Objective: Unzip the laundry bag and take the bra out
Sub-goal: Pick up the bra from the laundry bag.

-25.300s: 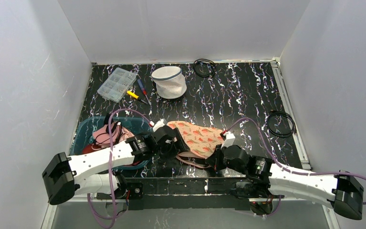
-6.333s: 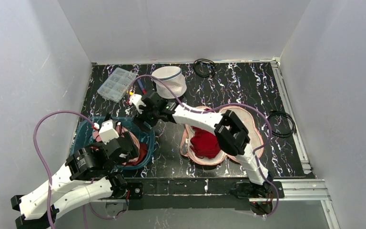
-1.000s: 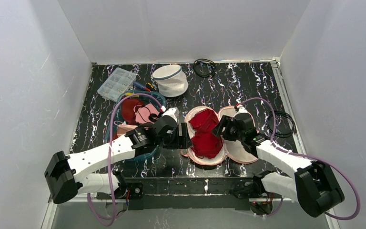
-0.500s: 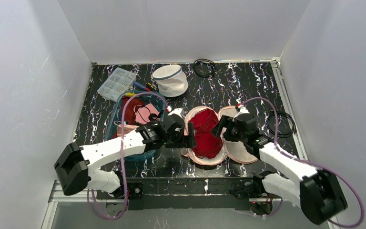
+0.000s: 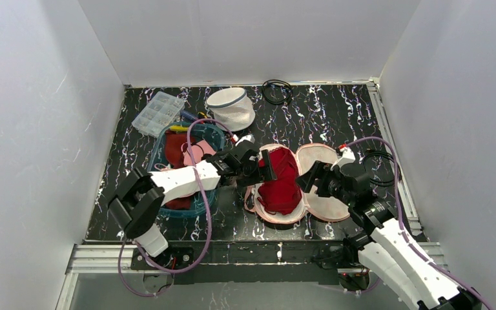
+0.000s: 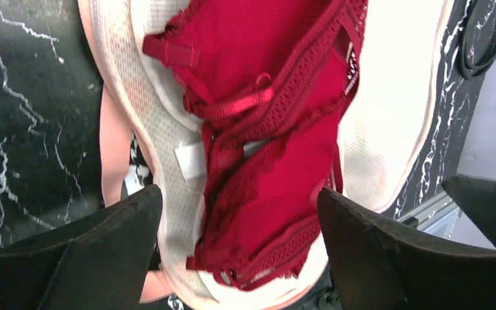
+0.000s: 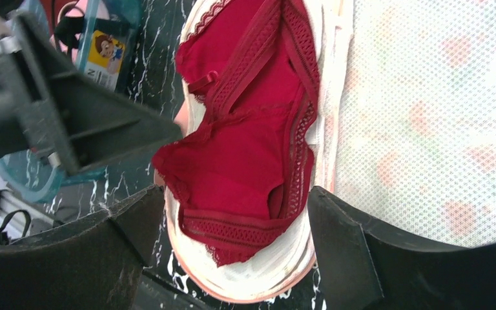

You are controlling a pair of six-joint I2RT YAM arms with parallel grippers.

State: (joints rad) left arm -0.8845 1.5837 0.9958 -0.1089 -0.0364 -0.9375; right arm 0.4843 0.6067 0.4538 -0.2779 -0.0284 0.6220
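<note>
The laundry bag, a pink-rimmed white mesh pouch, lies unzipped and spread flat like a clamshell at the table's middle. The red lace bra rests crumpled in its left half. My left gripper hovers over the bra's left side, open and empty; in the left wrist view the bra and the bag's mesh show between the jaws of the left gripper. My right gripper hangs open over the bag's middle seam. The right wrist view frames the bra and patterned mesh inside the right gripper.
A teal tub of clothes stands left of the bag. A white mesh drum bag with blue-grey trim, a clear parts box and screwdrivers sit at the back. Black cable coils lie at the back and right.
Both grippers have opened wider. The left gripper has shifted right and away, over the bra's left side. The right gripper has drawn back to the right; the bra stays in the bag.
</note>
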